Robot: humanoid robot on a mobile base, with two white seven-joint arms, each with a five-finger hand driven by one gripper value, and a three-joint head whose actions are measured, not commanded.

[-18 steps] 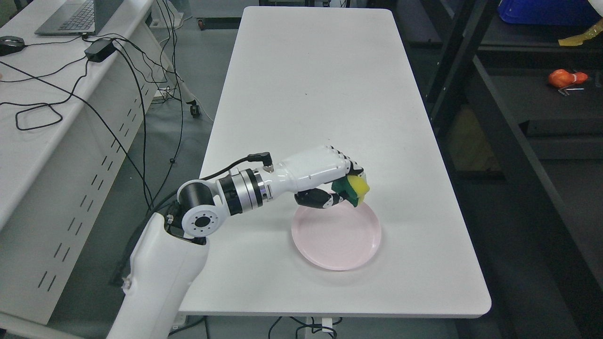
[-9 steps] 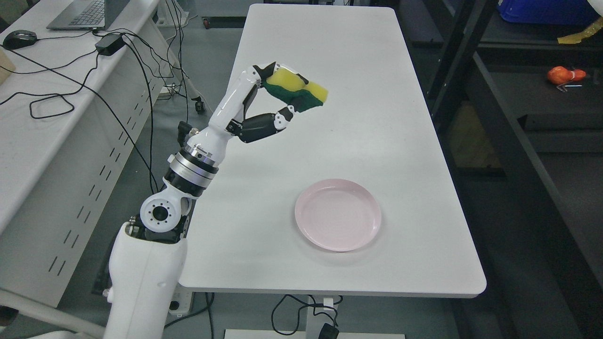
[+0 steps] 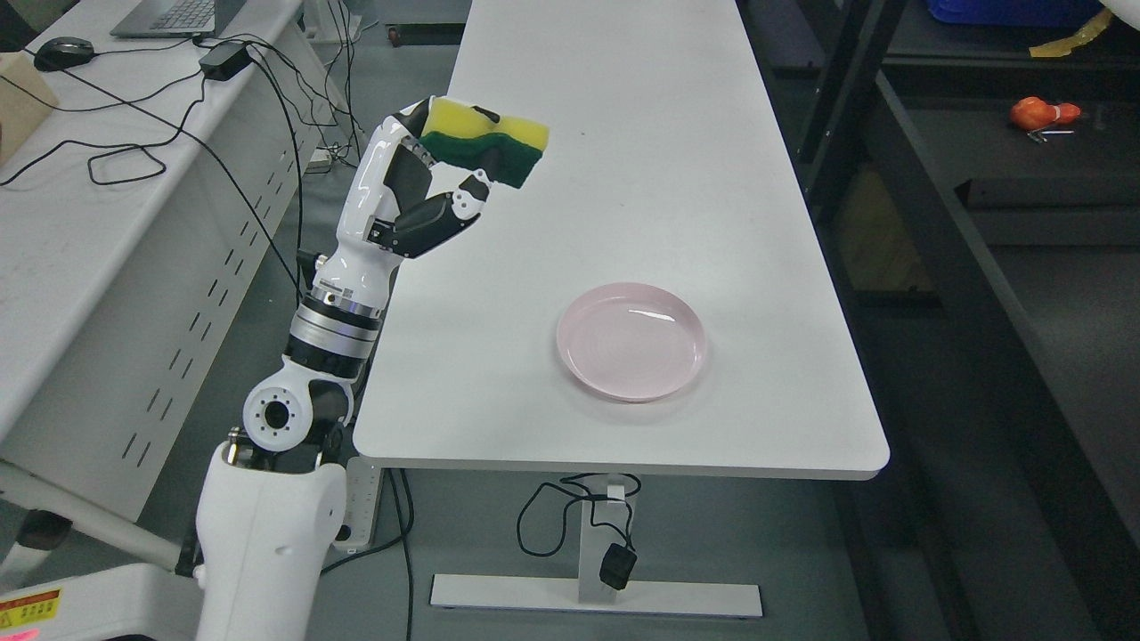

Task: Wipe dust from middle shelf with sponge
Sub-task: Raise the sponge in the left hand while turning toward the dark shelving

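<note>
Left hand (image 3: 419, 191) is up high off the table's (image 3: 623, 133) left edge, at about 10 o'clock from the plate (image 3: 632, 352), fingers clamped on the sponge (image 3: 485, 142): yellow side up, green scrub layer underneath, thumb pressing from below. The sponge pokes out toward 3 o'clock from the hand, clear of the table surface, touching nothing else. Right arm not in frame. Progress call: the pickup is done, the grasp looks solid, and the sponge is in the air and ready to travel. No wiping yet as far as I can see; nothing is in contact with any shelf. The rack (image 3: 899, 187) sits along the right side of the frame, at roughly 2 o'clock from the plate, well apart from the hand, with the whole table width in between. A dark shelf board (image 3: 1024, 169) in there carries an orange object (image 3: 1038, 113) at the 1 o'clock corner of the frame; a blue bin (image 3: 1006, 11) sits on a level above it. Which board counts as "middle" I can't confirm, since the rack is dark and cropped at top and bottom. Still to do, by my read: carry the sponge across to the rack, get the hand in between the uprights, press the sponge flat on the board, make the strokes. The orange object may sit in the sweep path. The plate sits empty and plays no part in what's left. Overall early stage: grasp complete, transport and wipe outstanding.
</note>
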